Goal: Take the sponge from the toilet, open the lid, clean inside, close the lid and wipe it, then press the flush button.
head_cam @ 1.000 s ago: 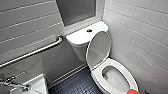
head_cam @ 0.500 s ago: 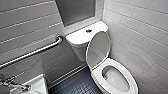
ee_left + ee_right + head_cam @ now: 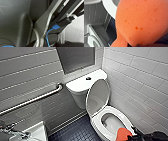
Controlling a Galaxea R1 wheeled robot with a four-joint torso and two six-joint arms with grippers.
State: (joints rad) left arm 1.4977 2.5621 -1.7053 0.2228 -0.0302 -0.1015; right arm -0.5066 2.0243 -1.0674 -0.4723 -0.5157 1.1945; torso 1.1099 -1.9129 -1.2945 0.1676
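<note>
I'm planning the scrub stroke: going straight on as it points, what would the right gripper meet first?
Likely the inside of the toilet: the right gripper, holding the sponge, points over the seat's front edge into the bowl, sponge first. Depth is unclear.

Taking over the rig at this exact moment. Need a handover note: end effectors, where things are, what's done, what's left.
Right end effector: shut on the sponge, at the front edge of the toilet seat.
Left end effector: state unknown from these views.
Lid: up, leaning back against the tank.
Flush button: on the tank top, nothing touching it.
Done: sponge picked up, lid opened.
Left: cleaning inside the bowl (cannot tell how far along), close and wipe the lid, press the flush button.
</note>
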